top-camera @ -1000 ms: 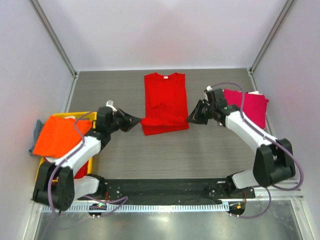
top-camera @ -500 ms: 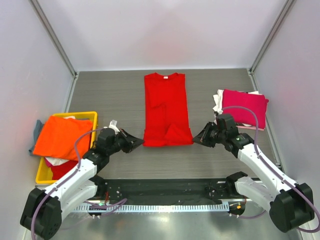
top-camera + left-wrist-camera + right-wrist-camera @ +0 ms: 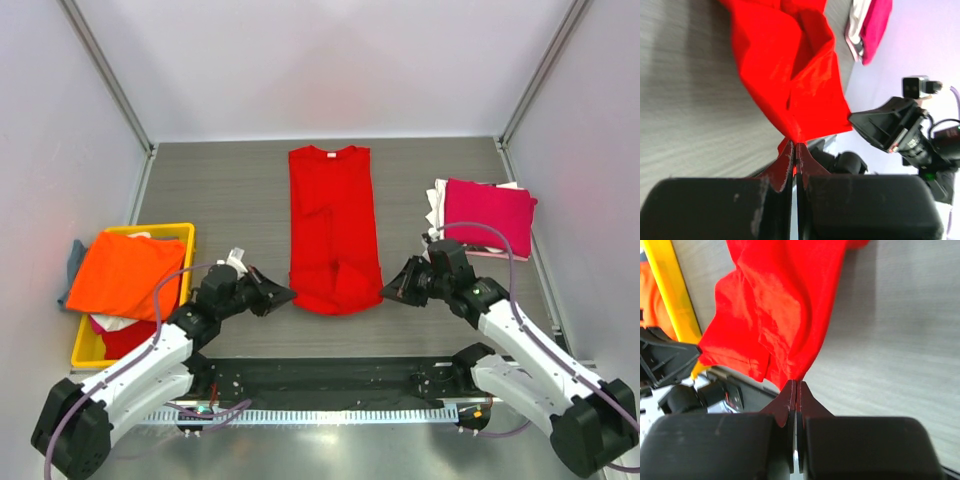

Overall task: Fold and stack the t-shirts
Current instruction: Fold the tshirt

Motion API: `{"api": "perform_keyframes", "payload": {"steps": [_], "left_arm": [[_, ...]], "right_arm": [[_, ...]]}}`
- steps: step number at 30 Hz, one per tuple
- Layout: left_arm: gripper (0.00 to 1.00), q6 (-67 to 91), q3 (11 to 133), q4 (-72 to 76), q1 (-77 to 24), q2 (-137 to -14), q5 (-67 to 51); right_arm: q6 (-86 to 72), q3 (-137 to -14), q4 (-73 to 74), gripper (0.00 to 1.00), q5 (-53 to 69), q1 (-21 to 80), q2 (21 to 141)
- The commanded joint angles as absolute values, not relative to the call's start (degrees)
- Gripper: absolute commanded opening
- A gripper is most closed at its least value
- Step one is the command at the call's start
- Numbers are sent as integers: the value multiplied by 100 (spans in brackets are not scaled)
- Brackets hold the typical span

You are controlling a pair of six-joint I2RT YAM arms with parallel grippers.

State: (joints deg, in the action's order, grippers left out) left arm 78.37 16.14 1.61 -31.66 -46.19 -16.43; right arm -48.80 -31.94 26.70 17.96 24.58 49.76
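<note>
A bright red t-shirt (image 3: 333, 225) lies lengthwise on the table's middle, collar at the far end, sides folded in. My left gripper (image 3: 288, 295) is shut on its near left hem corner; the cloth (image 3: 795, 75) fans out from the tips. My right gripper (image 3: 385, 292) is shut on the near right hem corner, with red cloth (image 3: 775, 315) bunched at the tips. A folded magenta-pink shirt (image 3: 488, 215) lies on a white one at the right. An orange shirt (image 3: 125, 272) tops the pile at the left.
A yellow crate (image 3: 185, 232) at the left holds the orange, white and red shirts, with grey cloth (image 3: 73, 262) beside it. Metal posts and walls bound the table. The black base rail (image 3: 330, 375) runs along the near edge.
Both grippers have moved toward the near edge holding the shirt's hem corners, pulling the folded lower part out so the shirt now lies longer.
</note>
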Motion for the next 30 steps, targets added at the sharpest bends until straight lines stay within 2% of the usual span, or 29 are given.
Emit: {"api": "perform_keyframes", "payload": {"steps": [1, 3, 5, 6, 9, 13, 17, 20, 24, 30], "left_arm": [[0, 8077, 1372, -122, -3453, -4107, -1521], [1, 8103, 1248, -411, -3672, -3912, -1425], [1, 8112, 1117, -701, -3805, -3666, -1354], [2, 8104, 1055, -764, -3919, -3595, -1327], [5, 8156, 765, -852, -4043, -3507, -1336], [7, 8121, 510, -835, -4218, -3612, -1354], [7, 8051, 466, -853, -4324, -3718, -1283], [8, 7946, 536, -905, -4342, -3858, -1266], [8, 7822, 571, -940, -4333, -4069, -1196], [8, 7796, 554, -967, -4350, -4043, -1090]], "right_arm": [[-5185, -2779, 2944, 1, 1846, 2645, 4466], [-5273, -2602, 3075, 1, 1846, 2680, 4124], [-5256, -2409, 3216, 21, 1793, 2698, 3965], [-5212, -2365, 3356, 38, 1776, 2690, 3859], [-5142, -2241, 3506, 49, 1740, 2698, 3736], [-4949, -2416, 3586, 50, 1618, 2760, 3787], [-4720, -2645, 3665, 50, 1319, 2979, 4427], [-4711, -2979, 3718, 47, 740, 3601, 4649], [-4632, -3550, 3455, 37, 194, 4516, 5384], [-4623, -4692, 3384, 40, -1036, 6046, 6906]]}}
